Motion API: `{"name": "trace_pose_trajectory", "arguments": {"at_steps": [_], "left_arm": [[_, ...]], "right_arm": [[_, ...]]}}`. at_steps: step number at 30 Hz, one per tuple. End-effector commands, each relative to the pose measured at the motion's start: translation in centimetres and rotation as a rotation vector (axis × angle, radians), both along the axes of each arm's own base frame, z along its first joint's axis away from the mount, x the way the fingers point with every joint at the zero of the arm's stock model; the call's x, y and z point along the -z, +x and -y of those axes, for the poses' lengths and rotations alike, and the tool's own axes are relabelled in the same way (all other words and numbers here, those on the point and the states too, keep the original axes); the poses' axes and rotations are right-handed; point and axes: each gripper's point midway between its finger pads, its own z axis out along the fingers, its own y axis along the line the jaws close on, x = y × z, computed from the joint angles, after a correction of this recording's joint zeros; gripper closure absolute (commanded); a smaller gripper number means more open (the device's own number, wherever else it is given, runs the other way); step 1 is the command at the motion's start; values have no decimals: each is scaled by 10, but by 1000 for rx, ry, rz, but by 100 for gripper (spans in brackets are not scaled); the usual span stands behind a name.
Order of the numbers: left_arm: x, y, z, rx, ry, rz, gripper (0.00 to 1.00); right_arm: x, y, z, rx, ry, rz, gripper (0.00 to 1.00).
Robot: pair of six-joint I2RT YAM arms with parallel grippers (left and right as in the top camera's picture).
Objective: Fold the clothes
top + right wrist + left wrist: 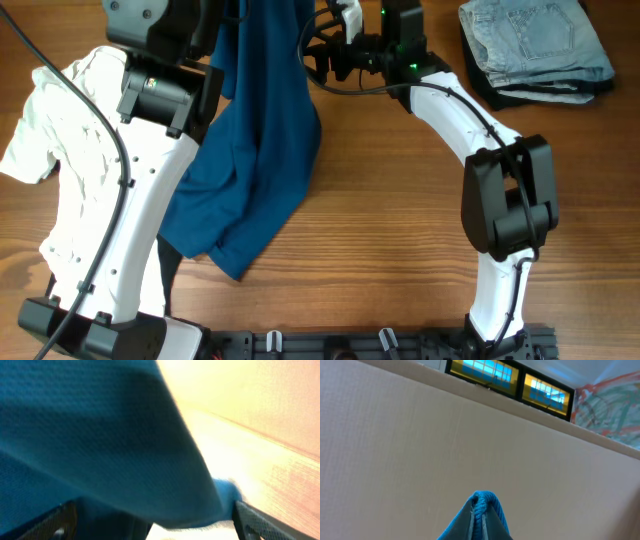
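Observation:
A blue shirt (255,150) hangs lifted from the top of the overhead view, and its lower end drapes onto the wooden table (380,230). My left gripper (482,512) is shut on a bunched edge of this shirt and points up at a wall. In the overhead view it is out of frame, above the top edge. My right gripper (328,45) is at the shirt's right edge near the table's back. In the right wrist view its fingers (155,525) stand wide apart, with the blue cloth (100,440) lying across the gap.
A crumpled white shirt (60,130) lies at the left, partly under the left arm. Folded jeans (535,40) sit on a dark garment (500,97) at the back right. A dark cloth strip (168,272) shows below the blue shirt.

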Motion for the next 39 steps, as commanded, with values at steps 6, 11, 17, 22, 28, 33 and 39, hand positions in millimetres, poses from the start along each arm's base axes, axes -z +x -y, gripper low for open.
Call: {"name": "trace_pose_trajectory", "arguments": {"at_steps": [6, 11, 17, 22, 28, 33, 39], "left_arm": [[-15, -11, -4, -5, -10, 22, 96], [64, 16, -5, -78, 147, -295, 96], [144, 17, -5, -90, 355, -575, 96], [152, 17, -6, -92, 375, -600, 96], [161, 47, 23, -32, 362, -533, 96], [220, 88, 83, 67, 378, -532, 96], [290, 102, 160, 169, 407, -537, 96]], "right_arm": [[-15, 11, 5, 35, 88, -33, 96], [-37, 18, 80, -21, 171, -112, 96], [-21, 39, 176, 289, -27, -185, 96], [-1, 36, 266, 646, -568, -253, 96], [-45, 19, 301, 749, -634, -291, 96], [-17, -19, 341, 845, -642, -549, 96], [-10, -39, 400, 993, -631, -670, 96]]}}
